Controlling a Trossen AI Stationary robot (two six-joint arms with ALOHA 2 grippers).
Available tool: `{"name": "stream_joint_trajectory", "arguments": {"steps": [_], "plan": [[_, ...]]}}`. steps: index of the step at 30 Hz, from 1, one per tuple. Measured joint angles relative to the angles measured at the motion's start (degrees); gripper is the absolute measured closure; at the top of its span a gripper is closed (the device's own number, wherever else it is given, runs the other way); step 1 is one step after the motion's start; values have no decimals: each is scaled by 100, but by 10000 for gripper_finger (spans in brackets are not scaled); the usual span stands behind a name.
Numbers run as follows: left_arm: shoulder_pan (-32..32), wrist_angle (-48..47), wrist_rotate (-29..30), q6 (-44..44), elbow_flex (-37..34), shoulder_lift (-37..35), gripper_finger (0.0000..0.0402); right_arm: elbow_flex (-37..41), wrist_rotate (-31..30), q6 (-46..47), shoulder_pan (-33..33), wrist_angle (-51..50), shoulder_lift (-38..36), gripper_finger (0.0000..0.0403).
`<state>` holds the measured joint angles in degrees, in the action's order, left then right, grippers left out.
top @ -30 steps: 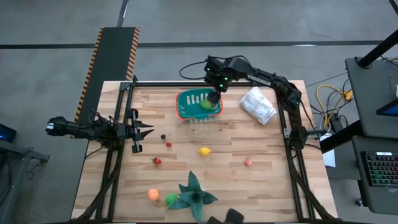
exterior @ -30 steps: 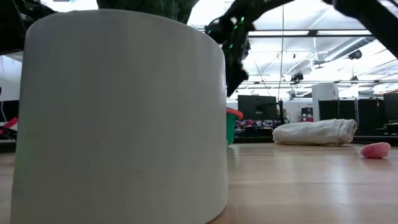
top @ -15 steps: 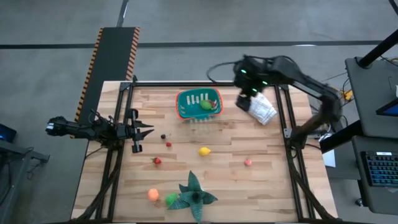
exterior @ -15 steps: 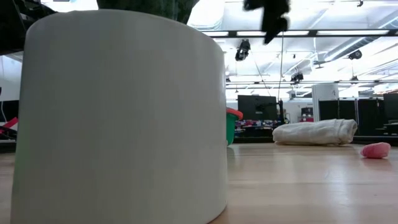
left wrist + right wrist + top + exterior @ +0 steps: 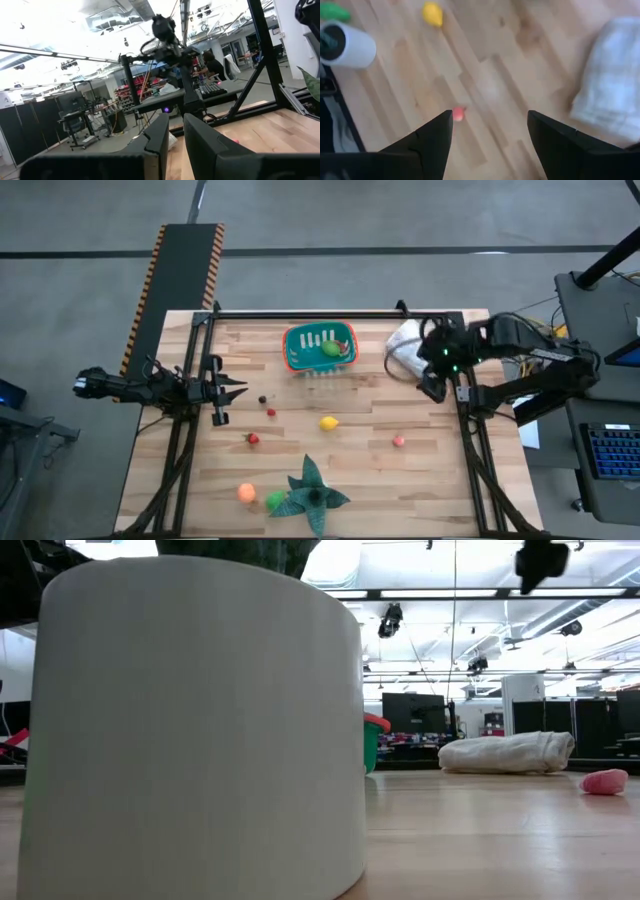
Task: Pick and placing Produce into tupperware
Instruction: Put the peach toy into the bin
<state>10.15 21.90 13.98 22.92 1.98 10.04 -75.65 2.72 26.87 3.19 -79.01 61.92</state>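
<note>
Produce, a small green rounded toy fruit, lies inside the teal rectangular tupperware tub from above, the left gripper clenched at the table's left edge, while the right wrist view shows the right gripper spread and empty over bare wood.

Right end effector spread, left seemingly closed

No text, label, brand or number could be read in any view. The white marks on the tupperware were plain slots, not letters, and the striped strip far left of the tabletop bore only diagonal orange-and-black bars.
</note>
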Motion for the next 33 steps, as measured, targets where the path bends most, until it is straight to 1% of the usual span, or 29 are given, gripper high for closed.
{"name": "stream_joint_trajectory", "arguments": {"steps": [3,7,15,18,21,25,30,33], "plan": [[-1,10,0,1,0,0,356,294,-10,459,-403,66,-26,156],[0,10,0,0,0,2,356,540,-83,935,-890,89,151,156],[-1,12,0,1,0,-4,356,653,-728,1373,-1804,203,821,156],[1,12,0,-1,0,-4,356,659,-877,1410,-2087,325,1090,156],[-1,12,0,1,0,-4,356,710,-1047,1404,-2307,643,1314,156],[-1,12,0,1,0,-4,356,908,-1075,1365,-2516,1075,1534,156],[-1,13,0,1,0,-4,356,1371,-1088,1499,-2662,1425,1619,156],[0,12,0,1,0,-7,356,1726,-1082,1634,-2663,1949,1598,156]]}}
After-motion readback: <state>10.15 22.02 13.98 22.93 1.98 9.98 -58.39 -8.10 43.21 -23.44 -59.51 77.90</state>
